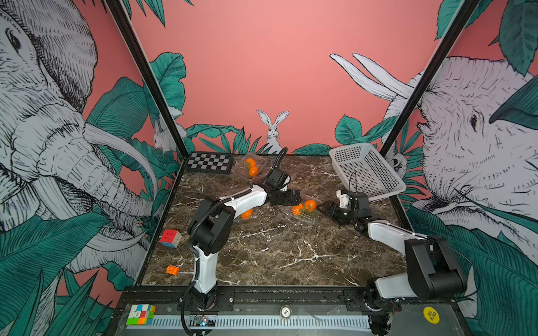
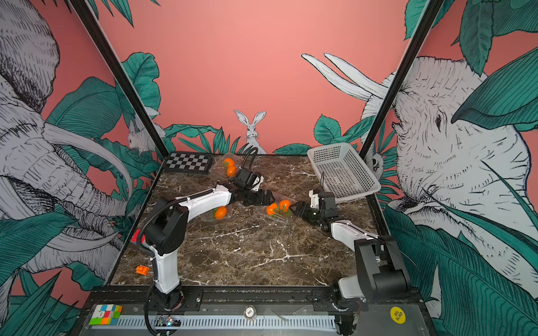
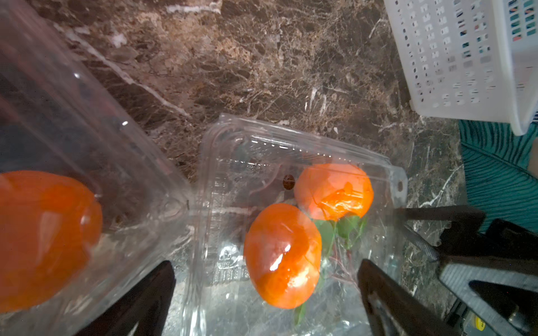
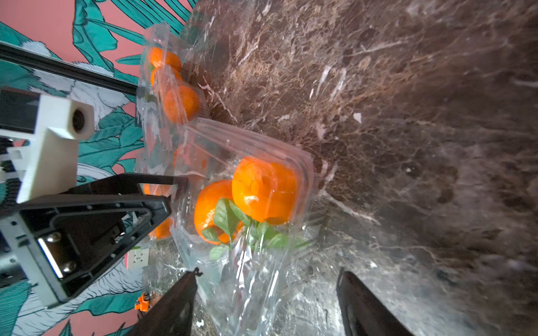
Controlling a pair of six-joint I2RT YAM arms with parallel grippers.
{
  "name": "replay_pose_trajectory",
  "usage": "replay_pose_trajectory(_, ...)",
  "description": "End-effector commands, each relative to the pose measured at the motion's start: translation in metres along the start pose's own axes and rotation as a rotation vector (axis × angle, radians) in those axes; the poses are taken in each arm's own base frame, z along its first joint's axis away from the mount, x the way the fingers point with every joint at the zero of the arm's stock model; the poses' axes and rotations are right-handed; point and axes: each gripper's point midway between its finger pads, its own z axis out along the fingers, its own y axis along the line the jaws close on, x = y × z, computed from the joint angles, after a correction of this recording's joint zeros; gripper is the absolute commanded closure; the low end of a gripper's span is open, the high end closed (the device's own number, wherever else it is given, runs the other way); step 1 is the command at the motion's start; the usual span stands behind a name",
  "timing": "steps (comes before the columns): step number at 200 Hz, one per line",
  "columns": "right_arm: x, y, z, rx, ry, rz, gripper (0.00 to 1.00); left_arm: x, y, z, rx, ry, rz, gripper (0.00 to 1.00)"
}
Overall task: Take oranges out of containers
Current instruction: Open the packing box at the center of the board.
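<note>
One puzzle cube: red-topped cube [image 1: 170, 238] at the table's [image 1: 276, 256] left edge, well apart from both end effectors
Orange block: small flat block [image 1: 172, 270] nearer the front edge, also well apart from them
Chessboard: board [image 1: 209, 163] in the far left corner, beyond the left end effector
Far container: clear clamshell [image 1: 240, 173] just beside the chessboard, holding two oranges [image 1: 249, 162], beyond the left end effector's wrist
Arm-side container: clear box [image 1: 256, 216] under the left forearm, behind the left end effector, one orange [image 1: 247, 213] showing
Left end effector: [image 3: 266, 264] jaws spread wide, gripping nothing, poised over the middle container
Middle container: clear clamshell [image 3: 233, 174] between the two end effectors, two leafy oranges [image 3: 282, 256] inside it
Right end effector: [image 4: 267, 273] jaws apart and not clamped, the middle container's clear near edge lying between its fingers [image 4: 180, 302]
Basket: white perforated basket [image 1: 366, 171] tilted against the right wall, beyond the right end effector
</note>
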Motion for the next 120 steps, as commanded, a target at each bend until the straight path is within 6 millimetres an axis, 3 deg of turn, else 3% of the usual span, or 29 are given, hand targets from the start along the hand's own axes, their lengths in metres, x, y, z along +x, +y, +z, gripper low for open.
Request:
replay_pose_trajectory(1,-0.008,0.025,0.004,-0.109,-0.024,-0.013,0.26,0.002,-0.004,-0.001,0.019,-0.001,0.016,0.01)
replay_pose_trajectory(120,-0.010,0.041,0.003,-0.186,-0.041,0.028,0.36,-0.002,-0.017,0.005,0.116,-0.038,-0.059,0.01)
